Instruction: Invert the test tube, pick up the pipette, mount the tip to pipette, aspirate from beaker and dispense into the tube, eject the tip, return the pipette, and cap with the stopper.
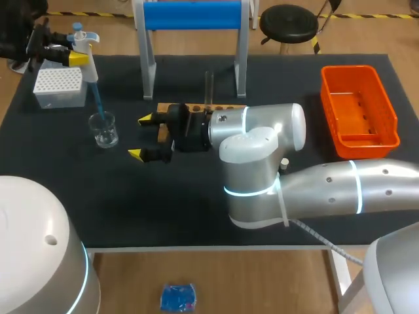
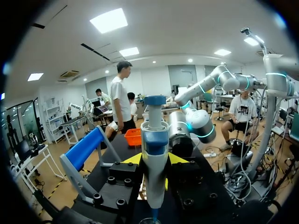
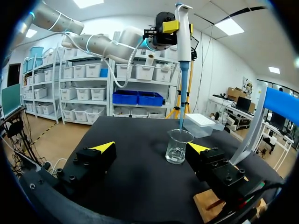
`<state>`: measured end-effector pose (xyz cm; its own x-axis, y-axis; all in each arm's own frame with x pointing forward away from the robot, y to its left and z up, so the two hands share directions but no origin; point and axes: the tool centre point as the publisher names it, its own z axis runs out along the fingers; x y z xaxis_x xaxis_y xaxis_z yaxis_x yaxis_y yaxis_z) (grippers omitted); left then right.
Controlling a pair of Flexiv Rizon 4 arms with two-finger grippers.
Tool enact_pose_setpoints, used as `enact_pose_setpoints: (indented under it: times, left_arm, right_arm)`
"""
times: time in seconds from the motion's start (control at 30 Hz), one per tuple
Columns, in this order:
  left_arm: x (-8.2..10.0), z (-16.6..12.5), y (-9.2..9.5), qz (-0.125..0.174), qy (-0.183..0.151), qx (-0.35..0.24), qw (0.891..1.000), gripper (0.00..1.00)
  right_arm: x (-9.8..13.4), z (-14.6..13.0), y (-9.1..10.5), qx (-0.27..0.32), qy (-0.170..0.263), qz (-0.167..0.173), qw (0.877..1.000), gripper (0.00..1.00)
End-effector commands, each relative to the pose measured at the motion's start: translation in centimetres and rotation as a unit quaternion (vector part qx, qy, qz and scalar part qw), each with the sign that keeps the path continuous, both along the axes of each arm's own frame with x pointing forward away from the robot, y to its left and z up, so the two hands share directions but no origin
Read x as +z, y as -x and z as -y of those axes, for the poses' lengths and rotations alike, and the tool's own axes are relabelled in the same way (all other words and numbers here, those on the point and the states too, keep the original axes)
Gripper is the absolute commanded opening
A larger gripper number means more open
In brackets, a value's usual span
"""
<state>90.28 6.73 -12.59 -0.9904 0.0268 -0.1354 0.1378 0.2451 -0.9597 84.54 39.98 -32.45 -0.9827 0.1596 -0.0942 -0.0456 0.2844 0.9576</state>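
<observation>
My left gripper (image 1: 69, 55) is shut on the white and blue pipette (image 1: 84, 47) at the table's far left. The pipette hangs upright, and its blue tip (image 1: 98, 104) points down into the mouth of the glass beaker (image 1: 103, 129). In the left wrist view the pipette (image 2: 154, 158) stands between the yellow fingertips (image 2: 133, 160). My right gripper (image 1: 141, 137) is open and empty, just right of the beaker. From its wrist view the beaker (image 3: 179, 146) is ahead of the right gripper (image 3: 154, 148), with the tip (image 3: 182, 93) above it. A test tube (image 1: 209, 85) stands upright in the wooden rack (image 1: 226, 106).
A white tip box (image 1: 59, 87) sits behind the beaker. A blue-topped stand (image 1: 193, 16) is at the back middle. An orange bin (image 1: 359, 111) lies at the right. My right arm's body covers the table's middle.
</observation>
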Motion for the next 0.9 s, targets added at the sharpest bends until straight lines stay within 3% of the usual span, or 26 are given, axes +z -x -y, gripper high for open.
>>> enact_pose_setpoints:
  times: [0.03, 0.9]
  left_arm:
    - [-0.3, 0.0, -0.1, 0.004, -0.001, 0.000, 1.000, 0.00]
    - [-2.6, -0.9, -1.1, 0.002, 0.001, 0.003, 1.000, 0.00]
  right_arm:
    - [-0.1, 0.0, 0.0, -0.001, -0.001, 0.001, 1.000, 1.00]
    - [-0.1, 0.0, 0.0, -0.001, -0.001, 0.001, 1.000, 1.00]
